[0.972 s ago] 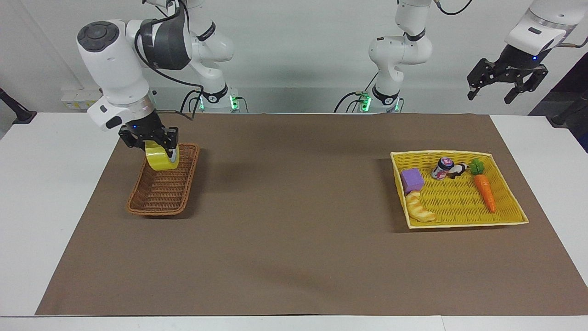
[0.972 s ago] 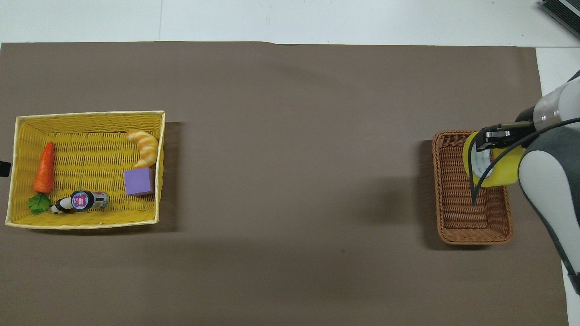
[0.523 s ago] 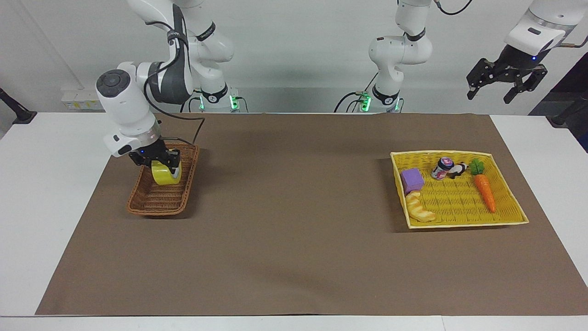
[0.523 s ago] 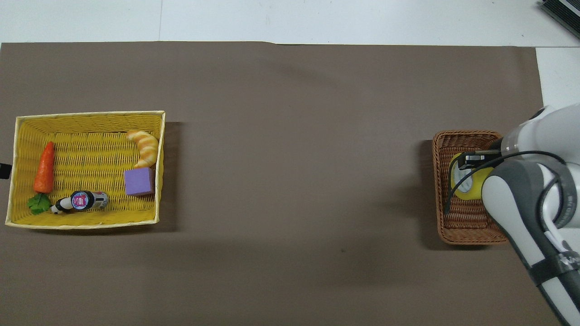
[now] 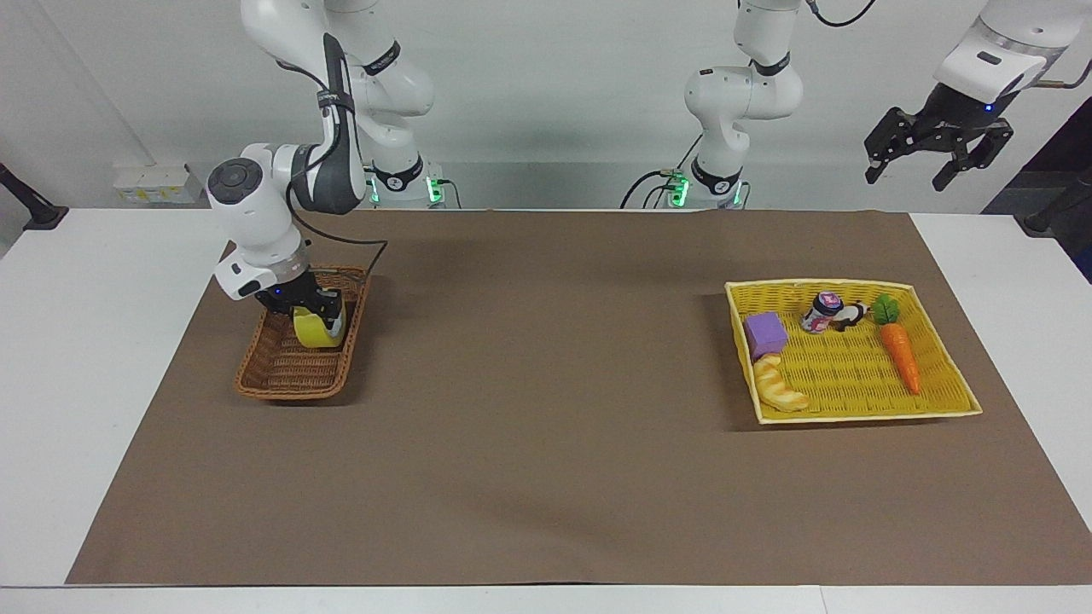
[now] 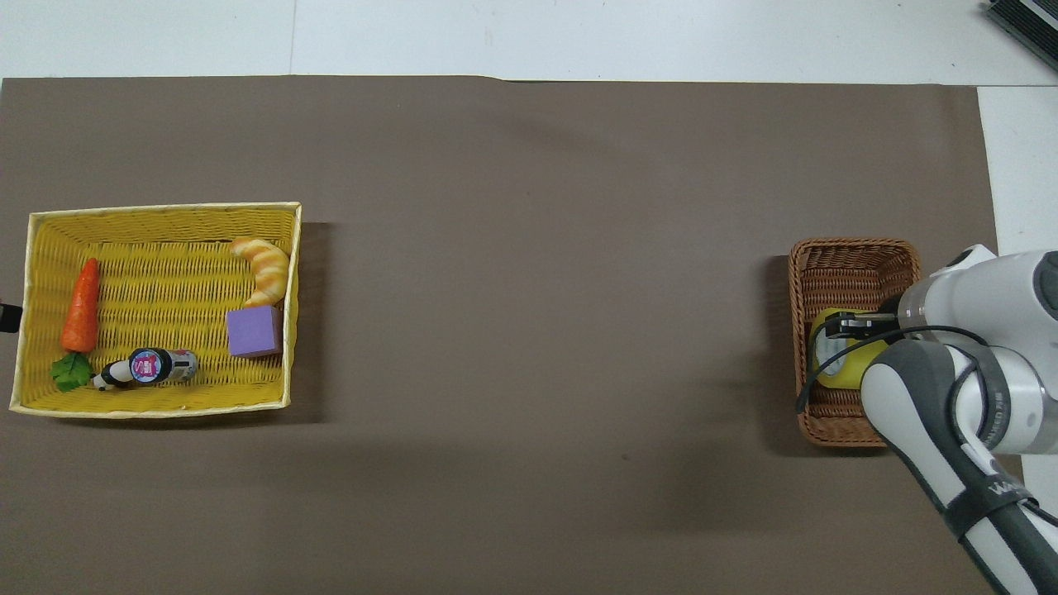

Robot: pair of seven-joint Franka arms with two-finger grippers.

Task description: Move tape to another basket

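The yellow tape (image 5: pixel 312 335) is down inside the brown wicker basket (image 5: pixel 286 392), in the half nearer to the robots. My right gripper (image 5: pixel 319 324) is opening to let go of the tape and reaches down below the basket's rim. In the overhead view the tape (image 6: pixel 836 365) shows partly under the right gripper (image 6: pixel 851 327) and its arm, inside the basket (image 6: pixel 851 248). I cannot tell whether the tape rests on the basket's floor. My left gripper (image 5: pixel 937 152) hangs open and empty, high in the air off the left arm's end of the table, and waits.
A wide yellow woven tray (image 5: pixel 853 415) lies toward the left arm's end of the brown mat. It holds a carrot (image 5: pixel 900 354), a purple block (image 5: pixel 764 334), a croissant (image 5: pixel 781 385) and a small can (image 5: pixel 822 312). The tray also shows in the overhead view (image 6: pixel 165 208).
My right gripper has come down with the tape from above the brown basket's rim into the basket. The left arm has barely moved.
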